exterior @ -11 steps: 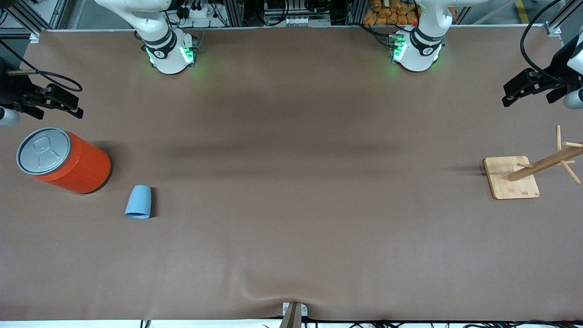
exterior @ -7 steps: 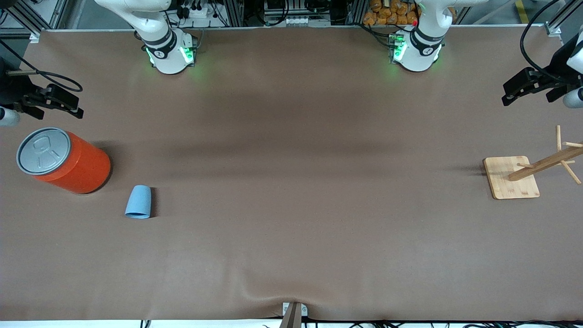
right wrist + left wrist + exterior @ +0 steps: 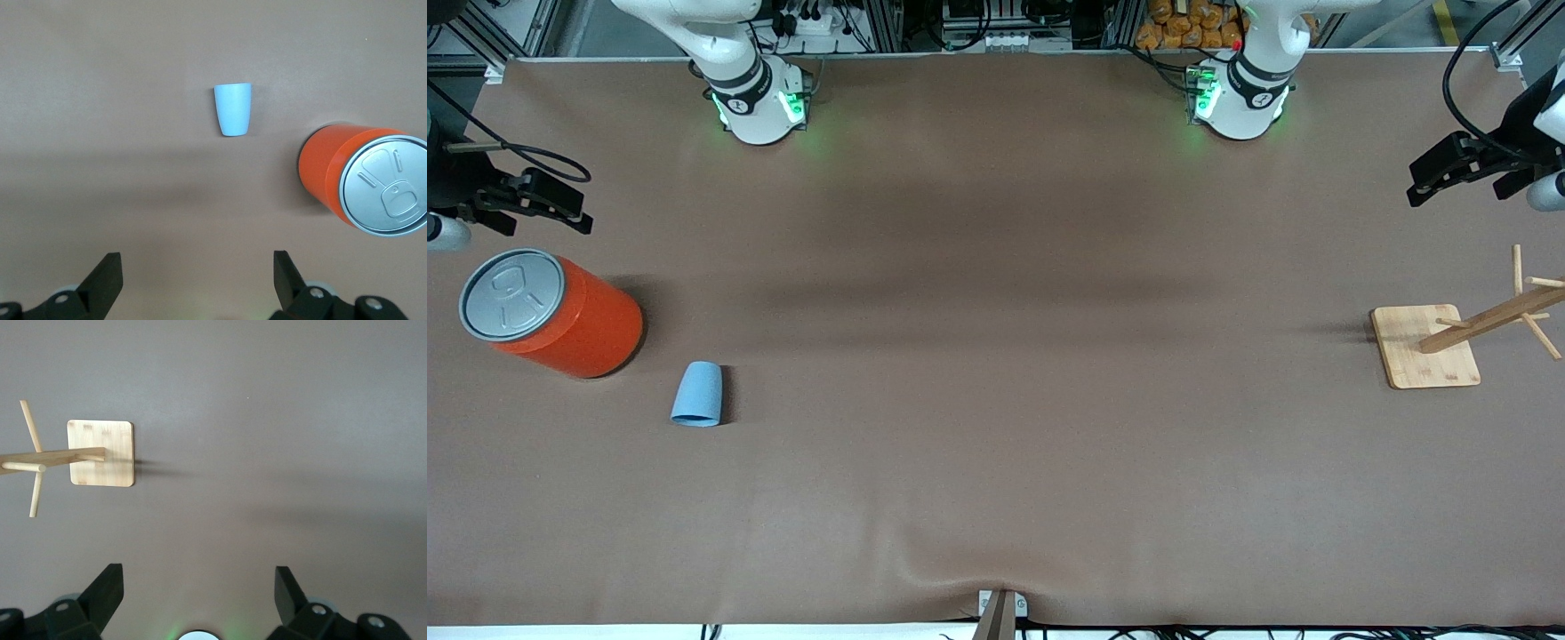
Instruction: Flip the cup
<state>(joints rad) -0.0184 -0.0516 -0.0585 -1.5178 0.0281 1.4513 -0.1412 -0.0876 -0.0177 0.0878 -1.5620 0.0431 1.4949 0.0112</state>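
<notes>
Fingers spread, both grippers (image 3: pixel 551 200) (image 3: pixel 1449 169) hover above table ends.

Even, diffuse overhead light falls across the brown table cover (image 3: pixel 996 400), which reads matte and free of glare. Broad, soft-edged dark bands lie across its middle in the front view. The cup (image 3: pixel 697 394) throws a short, dim shadow toward the left arm's end of the table, as does the orange can (image 3: pixel 560 316); the wooden rack (image 3: pixel 1427 347) casts a thin dark streak toward the right arm's end. Green indicator lights at both arm bases tint the cover beside them. The can's grey lid (image 3: pixel 387 185) shows a mild sheen. Focus is crisp in all three views, with the table edge bowing slightly in the front view.
</notes>
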